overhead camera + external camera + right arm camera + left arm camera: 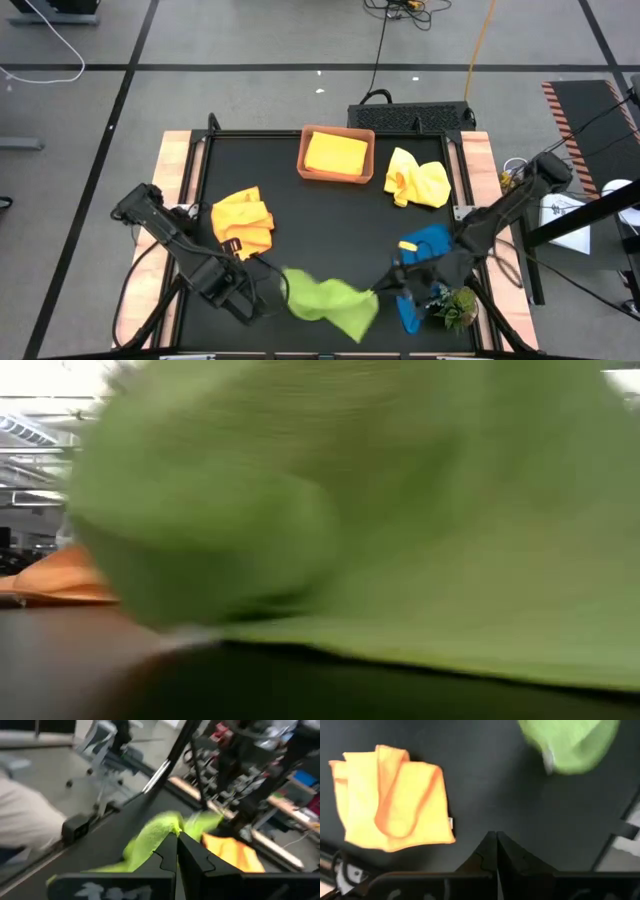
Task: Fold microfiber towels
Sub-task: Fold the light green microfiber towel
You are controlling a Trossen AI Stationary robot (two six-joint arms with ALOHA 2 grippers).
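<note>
- Worktop: black surface with pale wooden strips along its left and right edges; the middle lay bare between the cloths.
- Lime green towel: near the front edge, crumpled and drawn out between the two arms. It filled nearly the whole low view, blurred.
- Right gripper: at the front right of the worktop, reaching toward the centre. In the right wrist view its jaws were closed on a pinched edge of the lime green towel.
- Left gripper: at the front left, just beside the green towel's left end. The left wrist view showed its jaws pressed together with nothing between them, the towel lying apart from them.
- Orange towel: loosely folded at the left, clear of the wooden strip, near the left arm.
- Yellow towel, folded: flat inside the terracotta tray, which sat at the rear edge, centred.
- Yellow towel, crumpled: right of the tray, near the right wooden strip.
- Blue towel: front right, partly under the right arm, touching the plant sprig at the front right corner.
</note>
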